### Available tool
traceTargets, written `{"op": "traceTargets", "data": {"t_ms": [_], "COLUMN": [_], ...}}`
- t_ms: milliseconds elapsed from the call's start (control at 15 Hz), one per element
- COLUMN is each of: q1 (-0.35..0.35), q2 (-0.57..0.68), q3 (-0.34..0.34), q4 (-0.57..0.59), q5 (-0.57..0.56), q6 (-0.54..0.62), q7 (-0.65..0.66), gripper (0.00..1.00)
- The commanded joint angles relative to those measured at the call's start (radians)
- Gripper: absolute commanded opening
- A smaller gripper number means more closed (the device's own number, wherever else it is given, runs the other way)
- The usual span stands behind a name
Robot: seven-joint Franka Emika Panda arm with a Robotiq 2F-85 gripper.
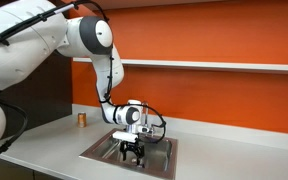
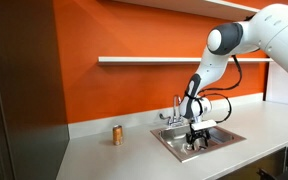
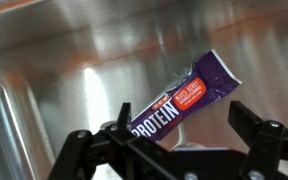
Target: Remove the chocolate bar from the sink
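Observation:
The chocolate bar (image 3: 179, 103) is a thin flat bar in a purple wrapper with an orange patch and the white word "PROTEIN". In the wrist view it lies slanted on the floor of the steel sink (image 3: 64, 45). My gripper (image 3: 169, 148) is open, with its two black fingers spread wide on either side of the bar's lower end and not closed on it. In both exterior views the gripper (image 1: 132, 150) (image 2: 196, 141) reaches down into the sink (image 1: 97, 150) (image 2: 168, 141). The bar is hidden there.
A small orange-brown cylinder (image 1: 82, 119) (image 2: 117, 134) stands on the grey counter beside the sink. The chrome faucet (image 2: 176, 108) stands at the sink's back edge. An orange wall with a white shelf (image 2: 144, 60) runs behind.

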Motion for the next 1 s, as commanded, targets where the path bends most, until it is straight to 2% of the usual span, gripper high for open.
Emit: {"op": "traceTargets", "data": {"t_ms": [0,933], "q1": [0.0,-0.005], "q2": [0.002,-0.011], "q3": [0.0,0.007], "q4": [0.005,-0.034], "q5": [0.001,0.02], "q6": [-0.003,0.023], "q7": [-0.001,0.011], "gripper": [1.0,1.0]}}
